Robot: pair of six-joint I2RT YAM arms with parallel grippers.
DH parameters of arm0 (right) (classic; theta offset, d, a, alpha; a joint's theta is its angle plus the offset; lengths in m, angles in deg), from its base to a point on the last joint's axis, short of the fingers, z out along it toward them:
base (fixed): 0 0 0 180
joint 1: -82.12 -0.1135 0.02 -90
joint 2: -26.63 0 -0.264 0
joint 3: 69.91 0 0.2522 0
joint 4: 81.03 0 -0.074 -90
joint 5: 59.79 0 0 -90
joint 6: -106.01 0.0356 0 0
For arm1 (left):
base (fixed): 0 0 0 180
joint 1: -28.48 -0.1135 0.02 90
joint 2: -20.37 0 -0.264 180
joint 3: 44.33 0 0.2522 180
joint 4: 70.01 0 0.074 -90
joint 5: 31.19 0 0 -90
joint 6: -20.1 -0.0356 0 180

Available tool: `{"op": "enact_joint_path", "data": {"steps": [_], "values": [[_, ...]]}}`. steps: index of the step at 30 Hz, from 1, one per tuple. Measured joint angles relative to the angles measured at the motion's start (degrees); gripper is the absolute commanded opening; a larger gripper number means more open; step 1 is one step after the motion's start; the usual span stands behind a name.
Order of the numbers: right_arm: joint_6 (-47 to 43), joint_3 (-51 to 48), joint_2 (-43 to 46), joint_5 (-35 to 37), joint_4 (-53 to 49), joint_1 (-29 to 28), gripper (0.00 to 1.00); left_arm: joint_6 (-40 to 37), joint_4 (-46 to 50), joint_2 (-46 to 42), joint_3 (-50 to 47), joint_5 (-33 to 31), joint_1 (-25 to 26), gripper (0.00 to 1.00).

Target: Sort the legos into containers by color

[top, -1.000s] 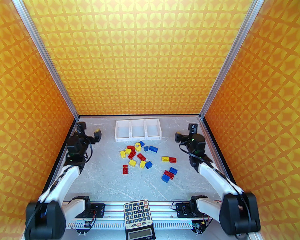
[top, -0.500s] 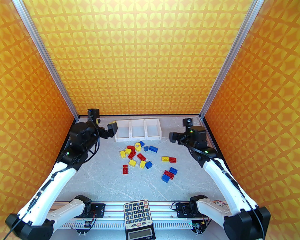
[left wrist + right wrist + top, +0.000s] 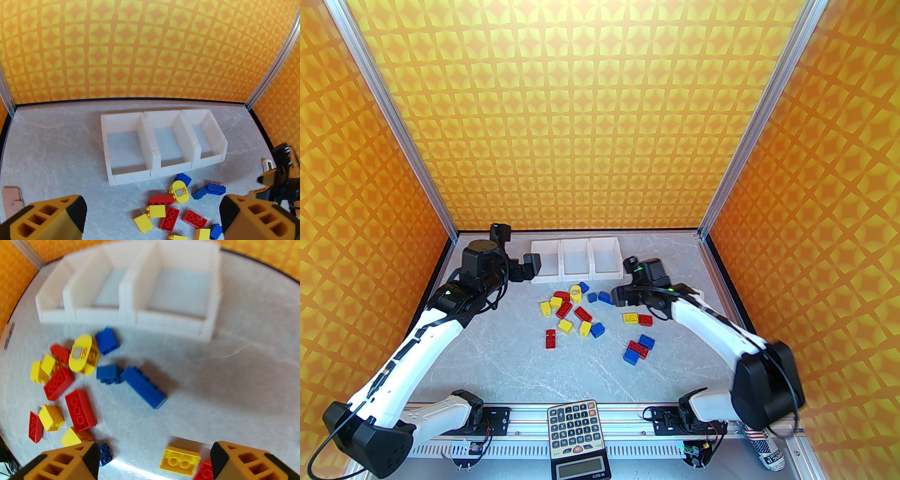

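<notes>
Eighteen legos (image 3: 582, 313) lie loose on the grey marbled counter (image 3: 497, 356) at the middle of the top view. By count there are six red, six yellow and six blue, though a few overlap, so the tally may be off by one. They are chunky studded bricks, some square and some oblong. One is a yellow rounded piece (image 3: 178, 192) with a grey square and "120" printed on it. Most bunch just below the three containers (image 3: 576, 275), white open bins joined in a row near the back edge, and a smaller group lies lower right. The left pincer (image 3: 152, 206) gapes wide, at the left end of the bins. The right pincer (image 3: 153, 453) has its jaws apart over a yellow oblong brick (image 3: 180, 461); that view is smeared, so contact cannot be told. A calculator (image 3: 574, 424) is cut off at the bottom edge, and a can lies to its right.
</notes>
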Motion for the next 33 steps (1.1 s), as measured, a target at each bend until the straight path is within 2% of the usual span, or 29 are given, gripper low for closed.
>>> {"op": "enact_joint_path", "data": {"steps": [5, 10, 24, 33], "values": [[-1.07, 1.66, -7.28, 0.33, 0.26, -1.44, 0.69, 5.95, 2.82, 2.82, -0.79, -0.66, 0.48, 0.99], [-2.05, 6.32, -13.35, 1.62, 0.28, -2.14, 0.66, 8.76, 5.62, 4.07, -0.98, -1.05, 1.64, 0.99], [-4.55, 11.50, -20.33, 3.78, 0.59, -2.91, 0.64, 10.16, 10.58, 6.47, -0.61, -1.09, 4.61, 0.99], [-4.96, 15.21, -23.65, 3.74, -0.04, -3.06, 0.53, 10.14, 11.67, 6.88, 0.55, -1.11, 5.90, 0.99]]}}
